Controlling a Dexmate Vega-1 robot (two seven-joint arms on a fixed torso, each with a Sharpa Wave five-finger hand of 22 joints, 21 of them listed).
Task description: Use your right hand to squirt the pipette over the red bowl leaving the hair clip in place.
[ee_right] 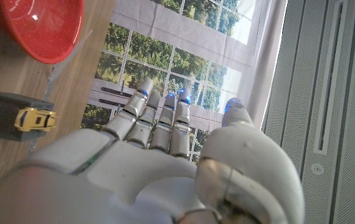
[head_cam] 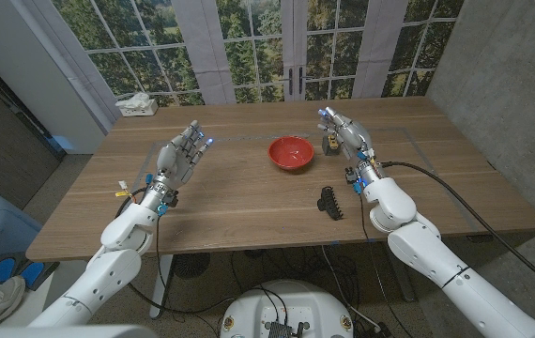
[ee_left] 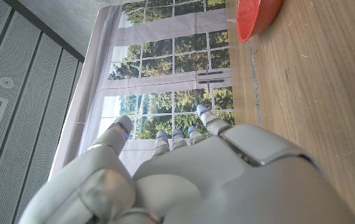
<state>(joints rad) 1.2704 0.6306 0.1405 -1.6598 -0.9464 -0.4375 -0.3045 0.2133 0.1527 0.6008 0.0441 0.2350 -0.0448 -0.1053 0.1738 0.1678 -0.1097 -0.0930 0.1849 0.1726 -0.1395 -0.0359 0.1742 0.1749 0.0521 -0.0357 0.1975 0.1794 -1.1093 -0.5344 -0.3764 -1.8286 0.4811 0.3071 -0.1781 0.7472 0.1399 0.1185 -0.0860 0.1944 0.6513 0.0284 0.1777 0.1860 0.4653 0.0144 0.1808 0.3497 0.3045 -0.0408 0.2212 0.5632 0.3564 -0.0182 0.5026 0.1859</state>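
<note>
Right hand (head_cam: 346,130) stood empty, fingers apart, above the tabletop (head_cam: 239,188); red bowl (head_cam: 290,152) lay just beside it, hair clip (head_cam: 330,203) nearer its wrist; pipette could not be made out

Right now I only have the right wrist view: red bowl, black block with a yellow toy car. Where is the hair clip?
Observer: The head view shows the hair clip on the table, nearer the robot than the red bowl, beside the right forearm.
Operator: Any pipette?
Observer: A small white and yellow thing shows beside the left arm's wrist; too small to tell.
Operator: Left hand?
Observer: The left hand is open, fingers apart, left of the bowl.
</note>
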